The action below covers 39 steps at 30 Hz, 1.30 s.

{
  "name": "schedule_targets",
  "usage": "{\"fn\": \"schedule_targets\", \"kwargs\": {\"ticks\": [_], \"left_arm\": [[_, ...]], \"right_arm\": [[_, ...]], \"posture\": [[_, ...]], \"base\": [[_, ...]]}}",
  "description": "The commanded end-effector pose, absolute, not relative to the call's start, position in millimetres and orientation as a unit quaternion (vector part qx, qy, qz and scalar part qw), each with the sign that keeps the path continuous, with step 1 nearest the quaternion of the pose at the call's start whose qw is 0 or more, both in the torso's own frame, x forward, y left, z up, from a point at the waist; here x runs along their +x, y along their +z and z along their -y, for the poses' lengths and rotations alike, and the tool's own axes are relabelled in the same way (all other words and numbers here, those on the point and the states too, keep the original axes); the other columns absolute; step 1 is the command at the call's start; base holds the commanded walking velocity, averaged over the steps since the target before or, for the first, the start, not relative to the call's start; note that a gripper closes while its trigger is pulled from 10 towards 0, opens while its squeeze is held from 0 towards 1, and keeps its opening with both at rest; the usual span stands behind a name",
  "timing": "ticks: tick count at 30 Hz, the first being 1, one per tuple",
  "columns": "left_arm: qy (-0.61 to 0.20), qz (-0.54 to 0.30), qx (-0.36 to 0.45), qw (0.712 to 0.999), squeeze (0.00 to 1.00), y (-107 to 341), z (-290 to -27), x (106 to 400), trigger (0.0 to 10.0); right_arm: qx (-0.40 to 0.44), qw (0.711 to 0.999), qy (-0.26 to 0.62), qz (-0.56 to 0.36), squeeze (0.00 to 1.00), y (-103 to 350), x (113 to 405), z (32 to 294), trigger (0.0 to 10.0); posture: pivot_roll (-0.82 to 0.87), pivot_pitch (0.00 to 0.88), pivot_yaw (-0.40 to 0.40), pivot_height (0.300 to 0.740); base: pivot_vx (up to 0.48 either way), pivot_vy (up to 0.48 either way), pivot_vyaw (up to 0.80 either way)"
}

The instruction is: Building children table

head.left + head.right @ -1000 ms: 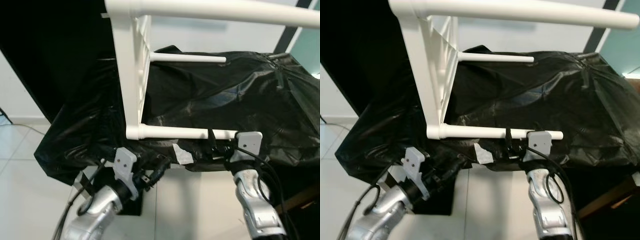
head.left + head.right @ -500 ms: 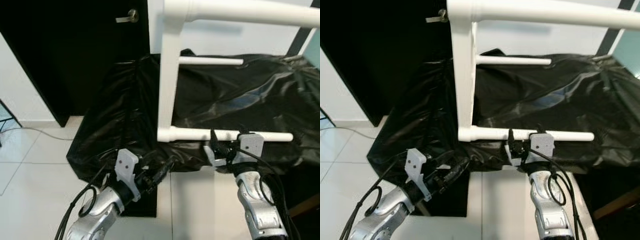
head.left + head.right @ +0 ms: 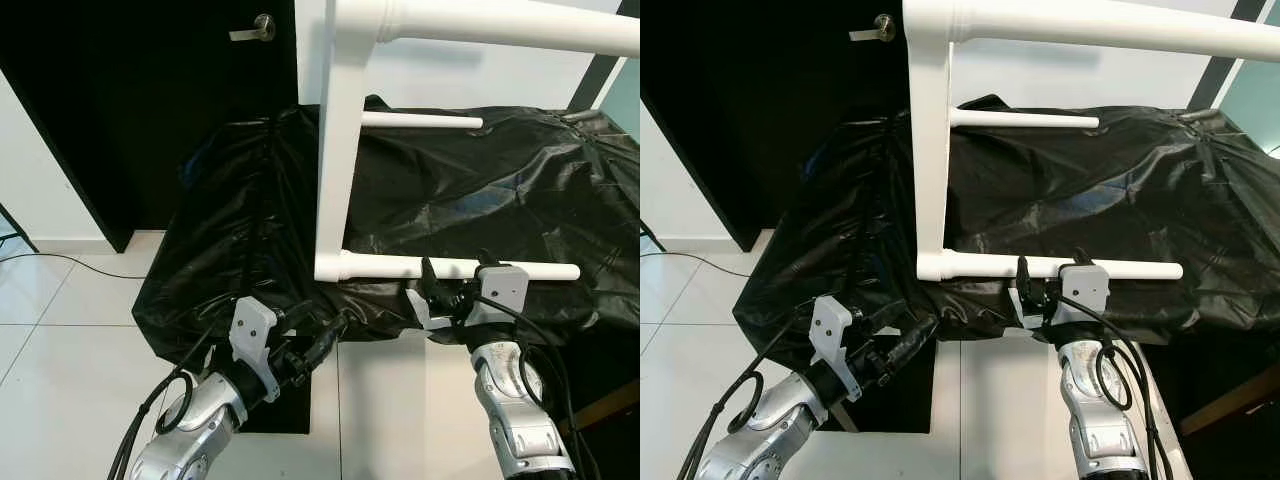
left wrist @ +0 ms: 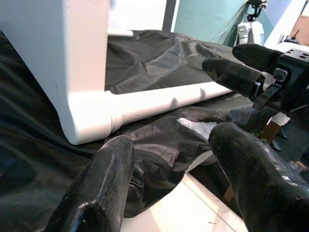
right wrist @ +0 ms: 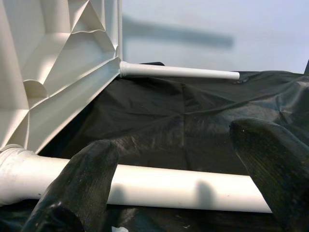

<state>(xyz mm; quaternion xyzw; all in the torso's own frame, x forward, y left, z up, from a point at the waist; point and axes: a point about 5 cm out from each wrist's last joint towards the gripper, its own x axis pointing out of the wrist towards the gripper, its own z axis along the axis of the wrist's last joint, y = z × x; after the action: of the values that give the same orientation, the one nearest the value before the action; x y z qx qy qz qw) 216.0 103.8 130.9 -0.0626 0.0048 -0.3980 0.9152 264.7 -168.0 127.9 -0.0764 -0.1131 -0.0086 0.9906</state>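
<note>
A black plastic sheet [image 3: 480, 190] covers the centre; on it a white children table [image 3: 340, 140] lies on its side, legs apparently fitted; right gripper [image 3: 440, 290] open beside the lower leg [image 3: 450, 268]; left gripper [image 3: 315, 340] open, lower left.

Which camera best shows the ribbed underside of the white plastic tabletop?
The right wrist view: the white plastic tabletop shows its moulded ribs close up. The eye views show it edge-on as a narrow upright slab; the left wrist view catches just its smooth corner.
</note>
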Motion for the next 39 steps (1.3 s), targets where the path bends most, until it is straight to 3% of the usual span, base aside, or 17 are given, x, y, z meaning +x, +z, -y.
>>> {"fn": "schedule_targets", "kwargs": {"ticks": [1,14,39], "left_arm": [[-0.421,-0.001,-0.055,0.905,0.00,131.7,-101.6,212.7,10.0],[-0.424,0.002,-0.052,0.904,0.00,132.3,-101.7,213.1,10.0],[-0.424,-0.001,-0.054,0.904,0.00,131.1,-100.4,213.6,10.0]], "right_arm": [[-0.078,0.991,-0.011,0.111,0.00,128.0,264.3,169.7,10.0],[-0.077,0.991,-0.012,0.111,0.00,128.1,264.5,169.2,10.0],[-0.077,0.991,-0.010,0.111,0.00,127.5,264.9,169.5,10.0]], "posture": [[0.01,0.000,-0.009,0.740],[0.01,0.000,-0.007,0.740],[0.01,0.000,-0.009,0.740]], "base": [[0.000,0.000,0.00],[0.000,0.000,0.00],[0.000,-0.305,0.00]]}}
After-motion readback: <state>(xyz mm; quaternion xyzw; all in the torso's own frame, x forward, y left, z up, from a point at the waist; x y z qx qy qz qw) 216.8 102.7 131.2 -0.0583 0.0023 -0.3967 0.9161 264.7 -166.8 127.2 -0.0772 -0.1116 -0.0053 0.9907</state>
